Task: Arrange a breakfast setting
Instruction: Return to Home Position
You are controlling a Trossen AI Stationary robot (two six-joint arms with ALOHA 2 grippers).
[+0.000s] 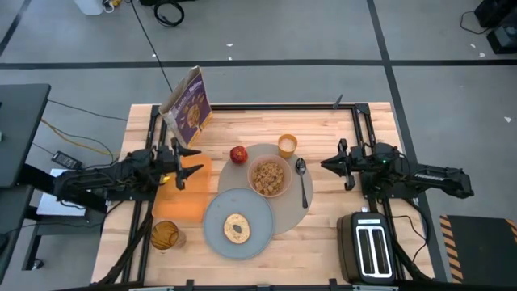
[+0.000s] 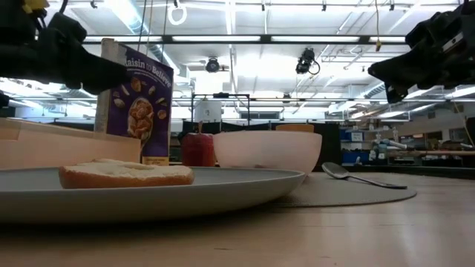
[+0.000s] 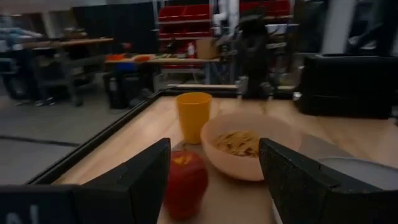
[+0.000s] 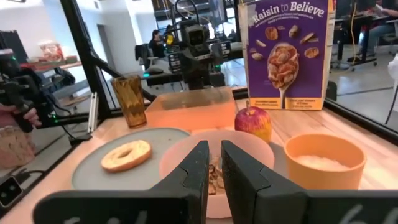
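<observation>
A round grey-beige mat lies mid-table. On it stand a pink bowl with cereal, a small orange cup and a metal spoon. A red apple sits at the mat's far left edge. A grey plate overlaps the mat's near left part and carries a bagel half. My left gripper is open and empty above the orange box, left of the apple. My right gripper is shut and empty, right of the spoon, pointing at the bowl.
A purple cereal box stands at the far left. An orange box lies under my left gripper. An amber glass stands at the near left. A black toaster sits at the near right. A person's hand shows beyond the table.
</observation>
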